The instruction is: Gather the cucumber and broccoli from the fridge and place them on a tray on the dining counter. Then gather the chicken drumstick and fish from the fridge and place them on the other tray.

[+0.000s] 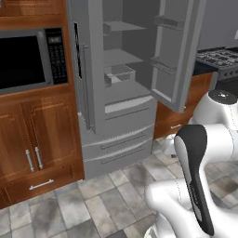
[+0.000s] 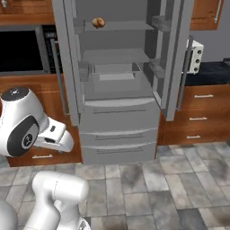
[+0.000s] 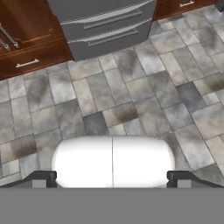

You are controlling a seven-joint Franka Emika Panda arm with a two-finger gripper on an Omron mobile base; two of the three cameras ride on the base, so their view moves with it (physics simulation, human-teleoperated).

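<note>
Gripper (image 3: 112, 178) released and empty, aimed at floor; fridge (image 2: 117, 90) open, drumstick (image 2: 98, 22) sits high, so the reach risks clipping the door.

Arm folded low, tool (image 3: 112, 178) open, empty, facing down

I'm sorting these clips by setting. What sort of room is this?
A home kitchen, rendered. A steel french-door fridge stands open between wooden cabinets, with a built-in microwave to its left, a stove to its right, and a grey tiled floor.
</note>
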